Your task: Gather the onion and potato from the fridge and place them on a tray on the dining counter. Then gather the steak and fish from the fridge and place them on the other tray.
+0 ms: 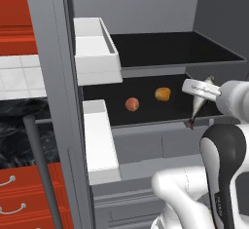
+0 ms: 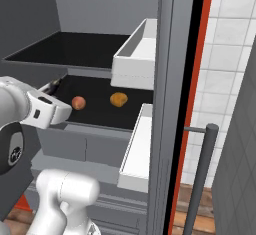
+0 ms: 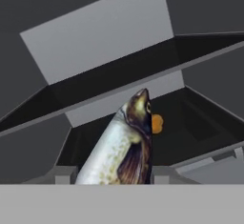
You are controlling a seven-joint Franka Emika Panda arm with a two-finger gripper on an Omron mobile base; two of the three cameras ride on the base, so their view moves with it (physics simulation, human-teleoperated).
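My gripper (image 1: 200, 95) is shut on the fish (image 1: 196, 108), a silvery fish with a dark head and brownish fins. It hangs head up just in front of the right end of the open fridge's (image 1: 52, 52) middle black shelf (image 1: 146, 117). In the hand view the fish (image 3: 125, 144) rises between the jaws, its head pointing into the fridge. The onion, potato, steak, tray and dining counter are out of view.
A reddish round fruit (image 1: 132, 104) and an orange one (image 1: 163, 94) lie on the middle shelf, left of the fish. White door bins (image 1: 96, 52) jut out on the left door. A dark bar handle (image 1: 41, 169) and red drawers (image 1: 19, 194) stand left.
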